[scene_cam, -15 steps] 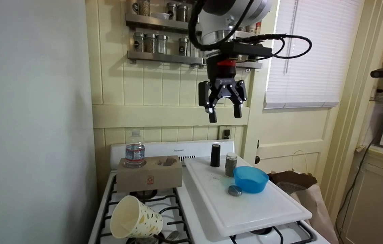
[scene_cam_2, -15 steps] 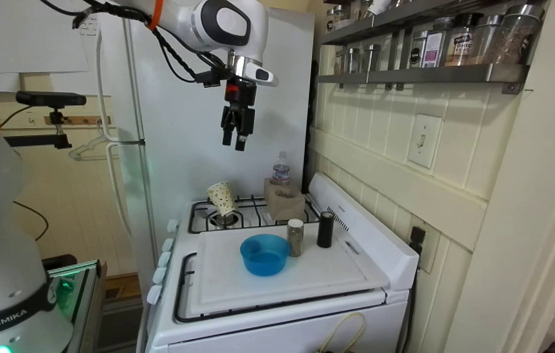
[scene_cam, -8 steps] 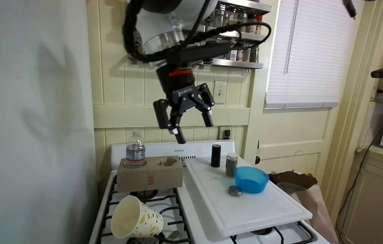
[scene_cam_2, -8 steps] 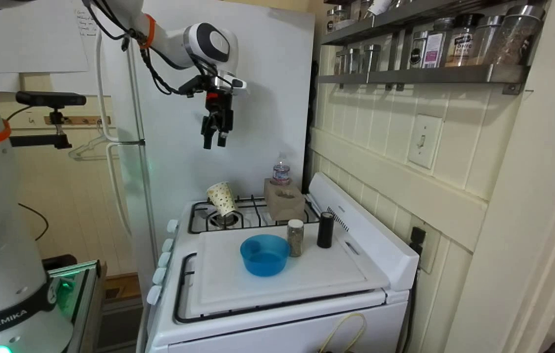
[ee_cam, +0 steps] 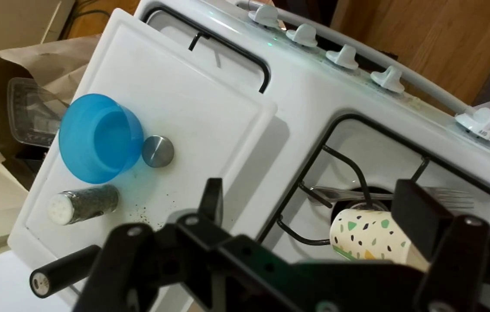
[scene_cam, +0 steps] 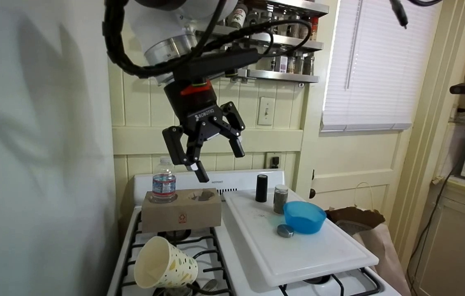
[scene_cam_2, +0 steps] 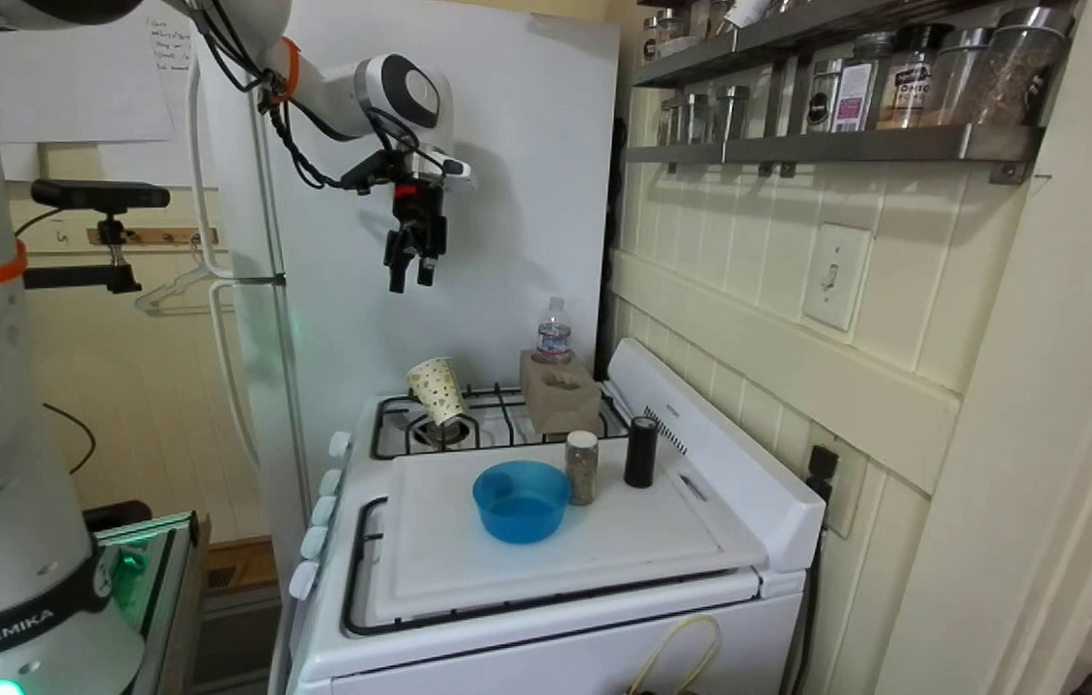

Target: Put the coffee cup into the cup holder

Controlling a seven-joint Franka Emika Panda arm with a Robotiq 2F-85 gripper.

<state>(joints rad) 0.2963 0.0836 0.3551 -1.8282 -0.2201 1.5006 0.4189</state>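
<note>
A white refrigerator [scene_cam_2: 526, 241] was seen along one side edge of the stove's white surface [ee_cam: 312, 97], the rear edge lined by a back panel [scene_cam: 240, 180], the front edge by knobs [ee_cam: 343, 57]. The half away from the refrigerator was largely covered by a white board [scene_cam: 290, 257]. The cardboard cup holder [scene_cam: 166, 218] was set at the rear corner by the refrigerator. A blue bowl [scene_cam: 305, 218] was placed on the board, toward the side edge away from the refrigerator. The speckled coffee cup [scene_cam: 179, 269] was found tilted on the burner grate [scene_cam: 213, 270] near the front corner by the refrigerator, apart from the cup holder. A water bottle [scene_cam: 164, 185] was held upright in the cup holder. The fingers [scene_cam: 202, 172] were spread wide, well above the surface; in the wrist view, part of the cup was hidden by one of them. A glass jar [scene_cam_2: 581, 471] was stood just beside the bowl, a black cylinder [scene_cam: 261, 189] near the rear edge, a metal lid [ee_cam: 158, 151] by the bowl
</note>
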